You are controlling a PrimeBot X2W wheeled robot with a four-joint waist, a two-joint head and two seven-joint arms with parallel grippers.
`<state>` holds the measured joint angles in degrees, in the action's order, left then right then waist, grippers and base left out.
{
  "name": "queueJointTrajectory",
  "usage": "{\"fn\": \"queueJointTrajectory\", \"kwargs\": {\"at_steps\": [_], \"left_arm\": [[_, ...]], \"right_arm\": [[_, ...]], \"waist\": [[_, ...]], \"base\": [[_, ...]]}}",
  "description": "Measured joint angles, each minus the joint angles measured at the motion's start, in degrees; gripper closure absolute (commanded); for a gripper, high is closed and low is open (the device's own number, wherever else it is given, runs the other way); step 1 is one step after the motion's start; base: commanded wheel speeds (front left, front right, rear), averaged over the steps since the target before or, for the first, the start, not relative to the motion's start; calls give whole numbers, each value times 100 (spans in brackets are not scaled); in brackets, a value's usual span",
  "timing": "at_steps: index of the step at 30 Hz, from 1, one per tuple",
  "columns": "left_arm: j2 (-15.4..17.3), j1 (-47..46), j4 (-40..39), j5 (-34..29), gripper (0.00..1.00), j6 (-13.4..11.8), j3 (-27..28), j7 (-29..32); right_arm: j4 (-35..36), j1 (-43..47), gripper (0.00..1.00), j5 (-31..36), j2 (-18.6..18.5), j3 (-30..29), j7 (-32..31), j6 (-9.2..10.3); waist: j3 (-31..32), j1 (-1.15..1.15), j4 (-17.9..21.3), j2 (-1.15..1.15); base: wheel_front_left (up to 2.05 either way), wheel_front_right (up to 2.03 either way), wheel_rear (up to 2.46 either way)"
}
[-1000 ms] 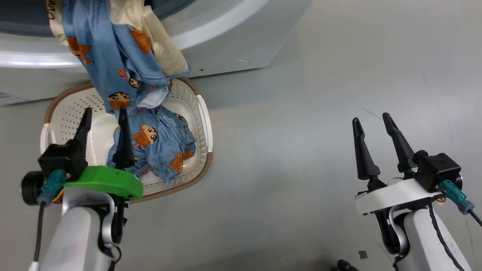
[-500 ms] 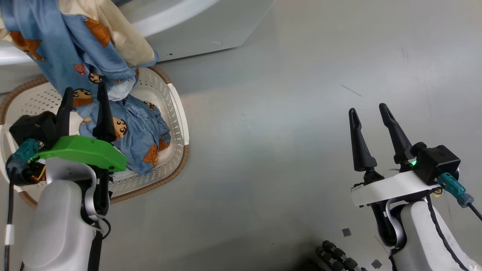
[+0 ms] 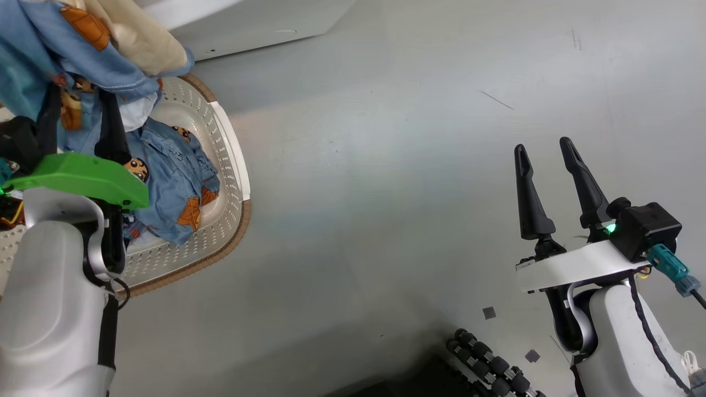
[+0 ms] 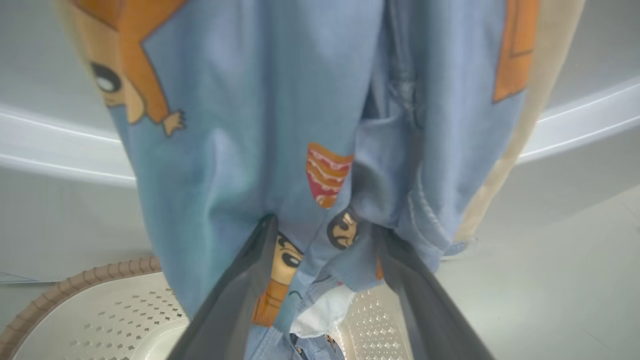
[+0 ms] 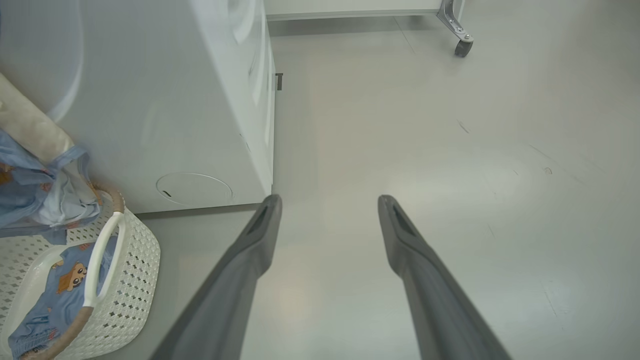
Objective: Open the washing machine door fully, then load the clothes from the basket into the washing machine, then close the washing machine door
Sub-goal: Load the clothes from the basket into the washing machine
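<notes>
A blue garment point(image 3: 27, 82) printed with orange-brown cartoon figures is seen hanging down in front of the white washing machine point(image 3: 248, 27), with a cream part beside it at the top of the head view. Its lower edge is hung above the basket point(image 3: 231, 149), which is set on the grey floor point(image 3: 386, 165) just beside the foot of the machine. More of the clothes point(image 3: 176, 171) are heaped inside the basket, against its right-hand wall.

The left pincer point(image 3: 80, 105) is raised over the basket, and its dark fingers are partly lost among the hanging cloth. In the left wrist view the left pincer point(image 4: 325, 227) is spread wide, and the hem of the garment point(image 4: 225, 125) is draped between the two fingers; nothing is clamped. Whether the cloth is touched by the fingers cannot be told. The perforated wall of the basket point(image 4: 100, 310) is seen below.

The right pincer point(image 3: 543, 146) is held wide and empty, well apart from the basket, over bare floor. In the right wrist view the same pincer point(image 5: 330, 200) is pointed along the floor past the corner of the machine point(image 5: 150, 100). The basket point(image 5: 140, 260) is seen at the lower left, with blue clothes point(image 5: 60, 290) inside it. A caster point(image 5: 462, 47) is seen far off.
</notes>
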<state>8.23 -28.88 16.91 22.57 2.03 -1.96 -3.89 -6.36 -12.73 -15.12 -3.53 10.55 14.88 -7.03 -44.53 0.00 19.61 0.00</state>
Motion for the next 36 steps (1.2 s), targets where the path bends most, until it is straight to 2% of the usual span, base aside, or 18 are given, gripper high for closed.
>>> {"fn": "queueJointTrajectory", "kwargs": {"at_steps": [10,15,20,21,22,23,24,25,31,36], "left_arm": [[14,-513,309,-48,0,-8,83,-324],[13,-790,439,-165,0,-165,196,-584],[-7,-863,638,-214,0,-207,190,-761],[-11,-878,673,-218,13,-209,189,-773],[-12,-888,695,-237,52,-215,188,-788],[-13,-898,721,-252,60,-230,188,-818],[-14,-907,746,-257,76,-241,188,-829],[-14,-920,771,-257,100,-250,190,-845],[-44,-960,854,-257,100,-249,190,-904],[-193,-961,859,-252,100,-222,207,-1005]], "right_arm": [[0,-93,0,-47,23,114,0,0],[0,-97,0,-49,33,88,0,0],[-2,-96,0,-49,35,63,0,0],[-2,-96,0,-49,35,60,0,0],[-2,-96,0,-51,36,58,0,0],[-2,-97,0,-51,38,56,0,0],[-2,-97,0,-51,42,48,0,0],[-2,-97,0,-51,43,41,0,0],[-8,-98,0,-51,55,-27,0,0],[-24,-98,0,-51,60,-124,0,0]], "waist": [[-175,0,106,0],[-261,0,172,0],[-284,0,199,0],[-284,0,199,0],[-283,0,199,0],[-283,0,198,0],[-282,0,195,0],[-280,0,191,0],[-255,0,145,0],[-177,0,56,0]], "base": [[0,0,0],[0,0,0],[0,0,0],[0,0,0],[0,0,0],[0,0,0],[0,0,0],[0,0,0],[0,0,0],[0,0,0]]}}
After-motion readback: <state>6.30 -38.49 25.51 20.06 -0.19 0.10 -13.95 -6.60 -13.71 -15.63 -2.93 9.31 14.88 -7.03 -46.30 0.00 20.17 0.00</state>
